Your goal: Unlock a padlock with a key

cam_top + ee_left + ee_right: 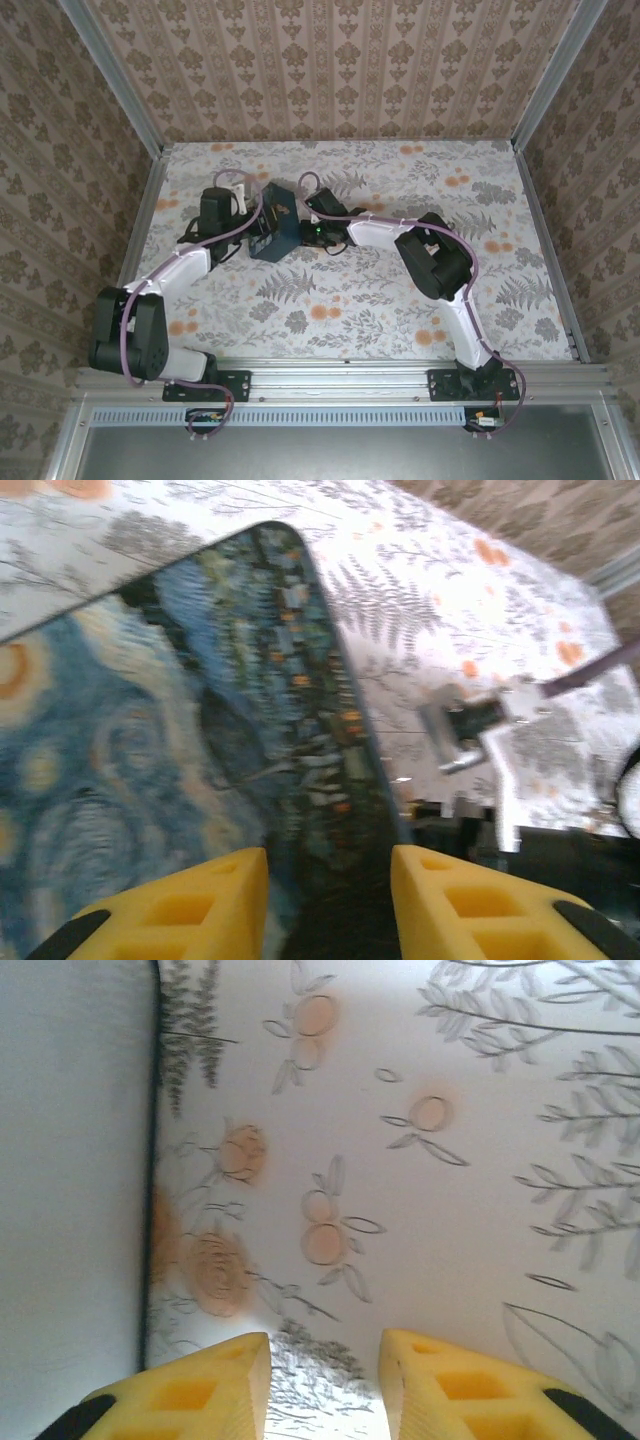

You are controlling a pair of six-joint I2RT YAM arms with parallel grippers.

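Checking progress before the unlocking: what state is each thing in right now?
box: open or shut unclear.
left fingers: apart, box edge in the gap, grip unclear.
right fingers: apart, nothing between them.

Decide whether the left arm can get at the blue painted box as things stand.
Probably yes. The left gripper hangs right at the blue box, its yellow fingers either side of the box's edge, with nothing in the way.

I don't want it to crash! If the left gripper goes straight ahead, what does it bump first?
Most likely the dark-blue swirly box, which lies right ahead of the left gripper; how near is hard to tell.
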